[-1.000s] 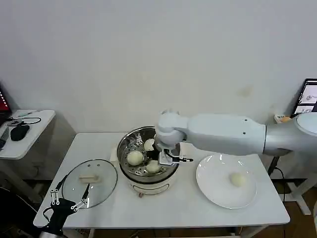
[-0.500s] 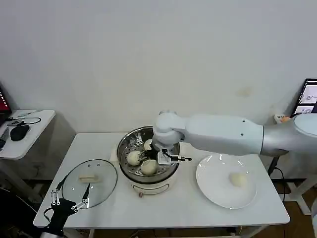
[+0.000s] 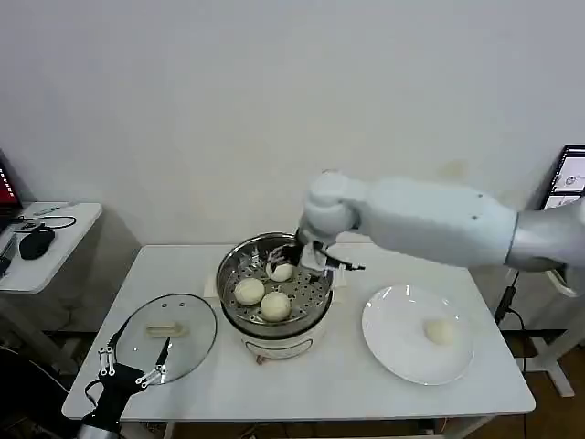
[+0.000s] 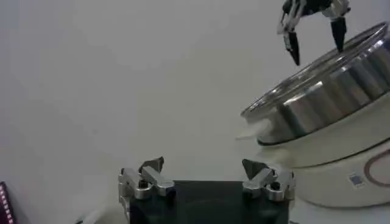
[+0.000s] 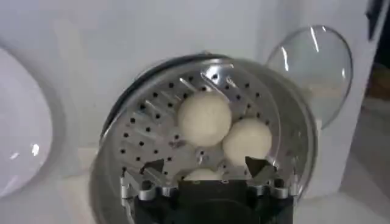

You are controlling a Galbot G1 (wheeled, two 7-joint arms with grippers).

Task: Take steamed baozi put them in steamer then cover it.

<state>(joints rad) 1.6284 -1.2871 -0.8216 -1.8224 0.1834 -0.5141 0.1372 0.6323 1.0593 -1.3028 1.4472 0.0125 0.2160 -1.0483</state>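
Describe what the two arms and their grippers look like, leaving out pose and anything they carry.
The right arm is a thick, smooth, glossy white shell with a rounded wrist joint and grey toward the shoulder. The right gripper is small, black and silver, with thin dark fingers. The left gripper has slim dark fingers with silver metal knuckles and screws on a black base, and a black cable loops beside it.

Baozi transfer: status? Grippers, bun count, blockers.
Right gripper open, empty, above steamer. Left gripper open, parked beside cover. Three baozi in steamer, one baozi on plate. No blockers.
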